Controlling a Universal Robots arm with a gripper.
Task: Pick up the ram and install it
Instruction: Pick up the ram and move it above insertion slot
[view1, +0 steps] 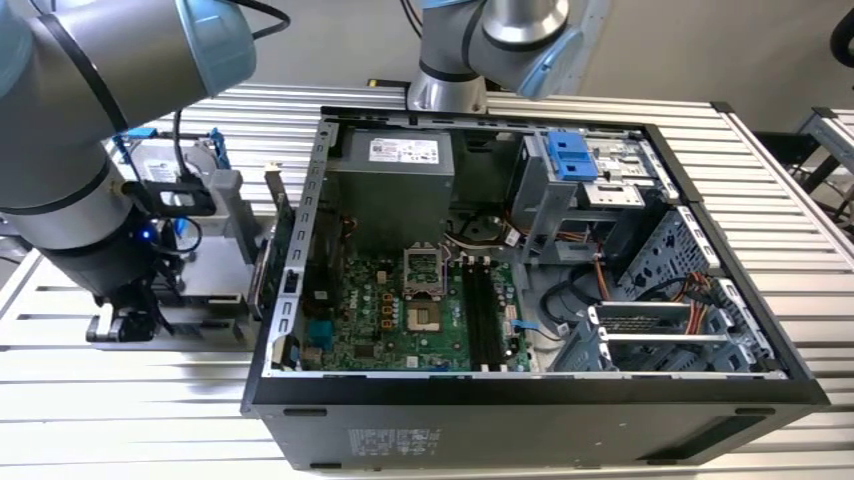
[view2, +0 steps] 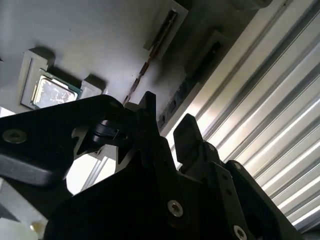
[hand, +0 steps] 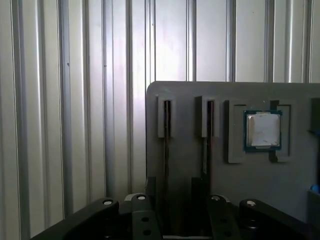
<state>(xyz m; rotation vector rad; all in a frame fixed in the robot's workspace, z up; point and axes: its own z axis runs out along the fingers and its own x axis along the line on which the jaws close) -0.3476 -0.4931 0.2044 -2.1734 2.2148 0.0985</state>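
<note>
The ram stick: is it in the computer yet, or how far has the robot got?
Nothing looks installed: the motherboard's memory slots look empty. In hand: the open gripper hangs over the ram, which stands on edge in its gray holder beside the computer case. Left: gripping, lifting and seating it.

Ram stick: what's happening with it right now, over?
Tool open, over the gray holder. Ram on edge in its slot, not gripped. Second stick in the next slot, close by.

The tool (hand: 174, 202) hovers above a slotted grey holder (hand: 240, 185) bearing a processor (hand: 263, 130).
</note>
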